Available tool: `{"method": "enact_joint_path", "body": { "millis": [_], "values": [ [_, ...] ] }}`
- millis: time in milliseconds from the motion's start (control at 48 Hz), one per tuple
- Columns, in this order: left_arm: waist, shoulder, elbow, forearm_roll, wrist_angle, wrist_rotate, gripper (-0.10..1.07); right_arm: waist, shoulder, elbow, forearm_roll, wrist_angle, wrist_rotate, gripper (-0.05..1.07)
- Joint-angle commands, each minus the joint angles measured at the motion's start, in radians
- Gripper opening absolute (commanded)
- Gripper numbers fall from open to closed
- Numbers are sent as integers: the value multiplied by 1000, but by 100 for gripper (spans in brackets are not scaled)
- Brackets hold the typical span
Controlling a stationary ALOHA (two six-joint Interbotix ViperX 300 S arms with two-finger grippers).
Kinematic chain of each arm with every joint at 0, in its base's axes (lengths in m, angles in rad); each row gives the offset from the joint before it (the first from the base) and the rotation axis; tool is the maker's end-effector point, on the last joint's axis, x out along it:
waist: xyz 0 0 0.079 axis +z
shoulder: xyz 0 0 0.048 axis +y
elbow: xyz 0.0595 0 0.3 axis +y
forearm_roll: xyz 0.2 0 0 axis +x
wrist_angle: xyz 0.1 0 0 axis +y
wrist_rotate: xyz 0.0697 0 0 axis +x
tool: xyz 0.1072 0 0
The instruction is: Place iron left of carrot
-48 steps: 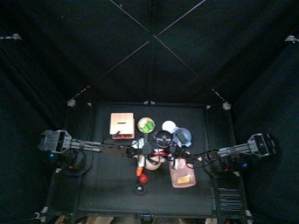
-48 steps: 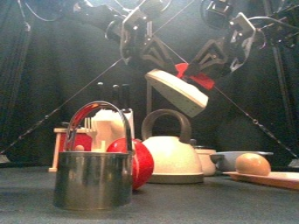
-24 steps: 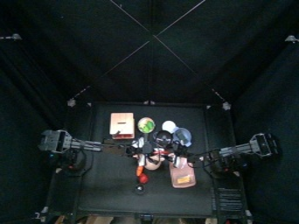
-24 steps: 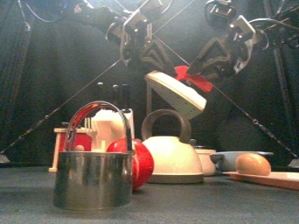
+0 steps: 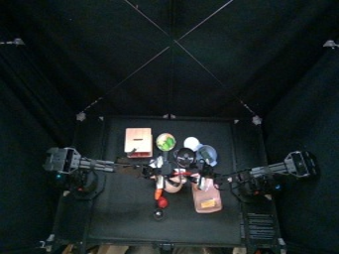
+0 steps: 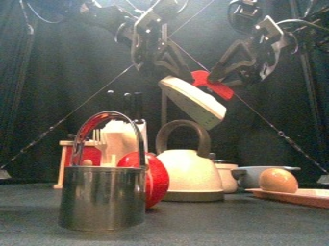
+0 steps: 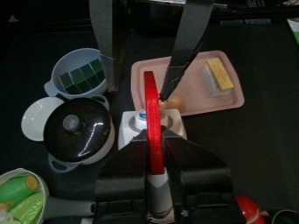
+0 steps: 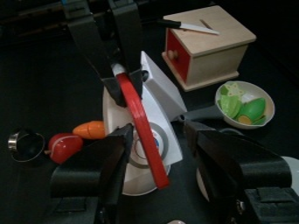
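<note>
The iron [image 6: 193,97], white with a red handle, hangs tilted high above the table. My left gripper [image 6: 157,53] is shut on its red handle [image 7: 151,149], which runs between the jaws in the left wrist view. My right gripper [image 8: 163,162] stands open just beside the iron [image 8: 149,118], its jaws on either side and apart from it. The carrot [image 8: 90,129] is a small orange stub on the table below, next to a small red round thing [image 8: 61,144].
A pink tray [image 7: 193,105] holds a yellow piece, near a black lidded pot [image 7: 70,131] and a grey-blue basket [image 7: 79,74]. A wooden box [image 8: 211,44] and green-filled bowl [image 8: 243,101] lie beyond. A metal pail [image 6: 106,192] and white kettle [image 6: 190,168] stand in front.
My right gripper's jaws have spread wider and drawn slightly away from the iron's handle. The iron stays aloft in my left gripper, barely moved.
</note>
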Motion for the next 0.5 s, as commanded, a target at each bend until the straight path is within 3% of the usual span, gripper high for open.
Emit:
{"method": "enact_joint_path", "body": {
  "millis": [0, 229, 479],
  "values": [
    [-17, -64, 0, 2, -5, -3, 42, 5, -32, -3, 0, 8, -2, 85],
    [-78, -183, 109, -17, -6, -3, 43, 18, -80, 31, 23, 51, 3, 85],
    [-190, -367, 307, -32, -35, -3, 43, 18, -91, 43, 52, 94, 3, 85]
  ]
}}
